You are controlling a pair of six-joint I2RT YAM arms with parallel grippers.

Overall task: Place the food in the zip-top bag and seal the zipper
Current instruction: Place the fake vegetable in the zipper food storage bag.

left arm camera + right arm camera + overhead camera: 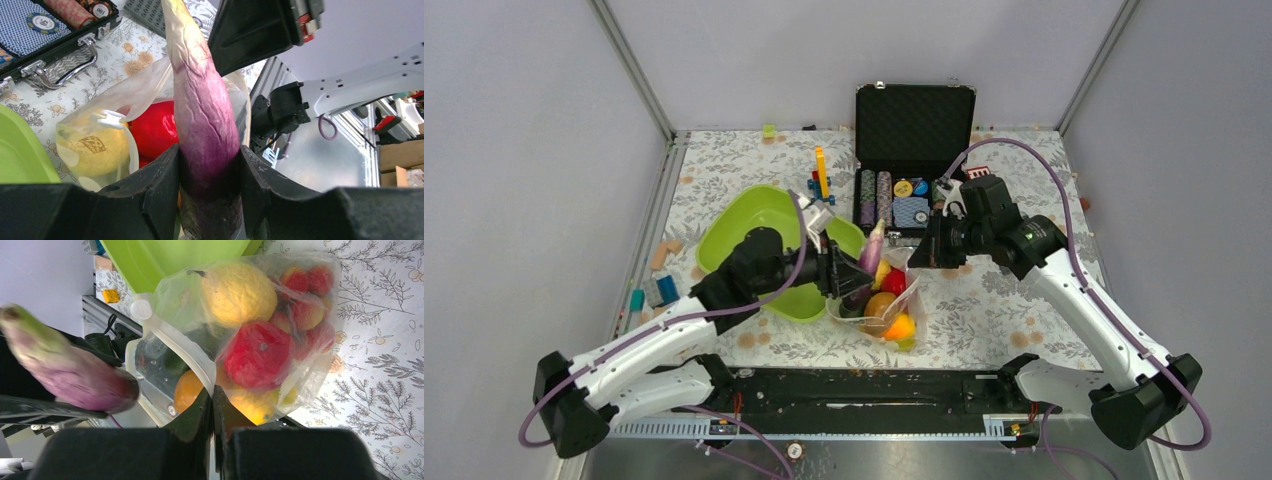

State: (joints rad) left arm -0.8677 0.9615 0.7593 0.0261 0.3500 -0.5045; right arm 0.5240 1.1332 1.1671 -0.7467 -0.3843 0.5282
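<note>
Your floral-cloth desk (1004, 320) fills the top view. An open black case (914, 120) sits at the middle of the far edge, rows of poker chips (876, 195) inside, and its right part is cut off by the right arm. The lime-green tray (744, 215) lies left of centre, its near-right side hidden under the left arm.

The zip-top bag (175, 295) is at the middle, toward the near edge, touching the tray's right side, with its mouth open.

Your left gripper (209, 170) is clamped on the thick end of a purple eggplant (200, 100), which tilts up over the bag mouth. Its tip is outside the bag. Your right gripper (212, 395) has its fingers pressed together on the bag's mouth edge, and the film between them is barely visible.

Inside the bag:
- a yellow lemon (237, 290)
- a red round fruit (257, 355)
- an orange (187, 390), half hidden by the fingers
- red strawberries (305, 295), blurred by the plastic
- a dark green piece (172, 360), too murky to name
</note>
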